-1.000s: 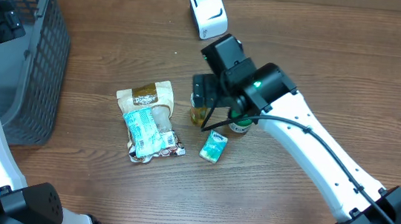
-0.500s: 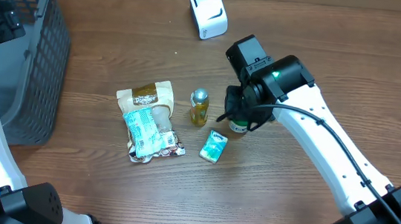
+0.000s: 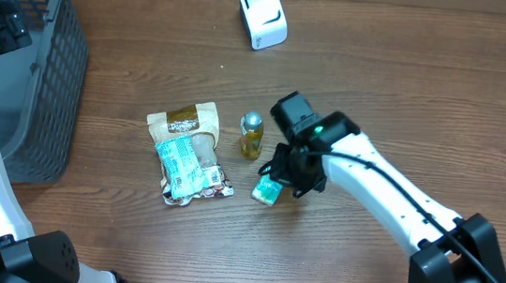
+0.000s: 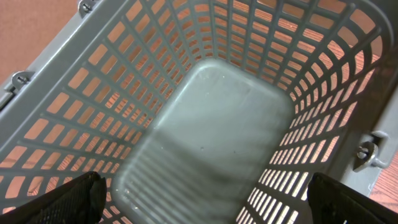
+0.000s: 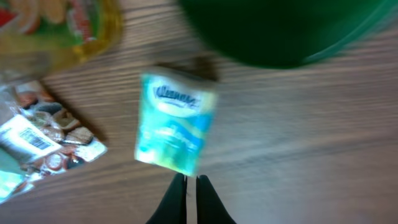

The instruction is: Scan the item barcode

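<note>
Hovering near the tissue pack [image 5: 176, 123], the right claw [image 5: 191, 186] is together, left claw [image 4: 205, 186] apart.

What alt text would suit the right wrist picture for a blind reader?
A small teal tissue pack lies on a wooden table; the right gripper, shut and empty, sits just below it. A snack bag shows at left.
</note>
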Tool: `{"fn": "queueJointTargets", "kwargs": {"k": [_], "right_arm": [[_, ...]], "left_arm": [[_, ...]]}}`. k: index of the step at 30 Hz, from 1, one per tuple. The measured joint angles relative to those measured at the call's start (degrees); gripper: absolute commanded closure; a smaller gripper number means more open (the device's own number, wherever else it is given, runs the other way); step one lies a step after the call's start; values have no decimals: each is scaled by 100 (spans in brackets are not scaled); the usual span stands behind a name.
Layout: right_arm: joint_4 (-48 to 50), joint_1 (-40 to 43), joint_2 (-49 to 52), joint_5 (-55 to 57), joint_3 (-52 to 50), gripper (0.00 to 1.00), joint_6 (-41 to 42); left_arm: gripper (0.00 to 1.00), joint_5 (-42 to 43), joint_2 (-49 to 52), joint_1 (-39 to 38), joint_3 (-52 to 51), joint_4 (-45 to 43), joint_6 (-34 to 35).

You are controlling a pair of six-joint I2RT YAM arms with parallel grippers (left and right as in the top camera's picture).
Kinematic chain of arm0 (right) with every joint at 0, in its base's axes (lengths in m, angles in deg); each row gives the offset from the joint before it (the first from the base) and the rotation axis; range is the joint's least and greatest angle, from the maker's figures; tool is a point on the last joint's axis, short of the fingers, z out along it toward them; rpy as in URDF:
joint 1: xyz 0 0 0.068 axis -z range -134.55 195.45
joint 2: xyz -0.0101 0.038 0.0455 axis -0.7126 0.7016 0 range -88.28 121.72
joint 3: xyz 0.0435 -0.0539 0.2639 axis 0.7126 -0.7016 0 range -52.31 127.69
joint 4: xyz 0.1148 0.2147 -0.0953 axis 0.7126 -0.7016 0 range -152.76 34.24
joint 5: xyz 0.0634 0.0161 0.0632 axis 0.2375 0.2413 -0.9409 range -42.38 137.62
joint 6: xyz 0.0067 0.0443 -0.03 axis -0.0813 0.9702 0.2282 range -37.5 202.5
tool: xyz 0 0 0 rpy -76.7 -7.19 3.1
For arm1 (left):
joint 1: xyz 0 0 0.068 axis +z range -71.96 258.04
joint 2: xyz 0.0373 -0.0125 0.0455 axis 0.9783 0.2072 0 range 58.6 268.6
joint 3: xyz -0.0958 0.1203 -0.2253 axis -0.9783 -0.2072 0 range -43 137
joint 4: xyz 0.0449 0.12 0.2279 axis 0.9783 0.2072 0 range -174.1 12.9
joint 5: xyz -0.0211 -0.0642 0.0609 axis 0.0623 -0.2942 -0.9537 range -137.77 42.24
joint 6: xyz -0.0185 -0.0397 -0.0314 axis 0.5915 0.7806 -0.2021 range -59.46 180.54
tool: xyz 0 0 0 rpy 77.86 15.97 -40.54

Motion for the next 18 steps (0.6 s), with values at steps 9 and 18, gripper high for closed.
{"fn": "queueJointTargets", "kwargs": {"k": [9,18], "right_arm": [[1606,-498,0,111,-942,96,874],[1799,-501,-4,291,-1305,93,1102]], "left_arm": [[0,2,0,0,0,2,0],[0,2,0,0,0,2,0]]}}
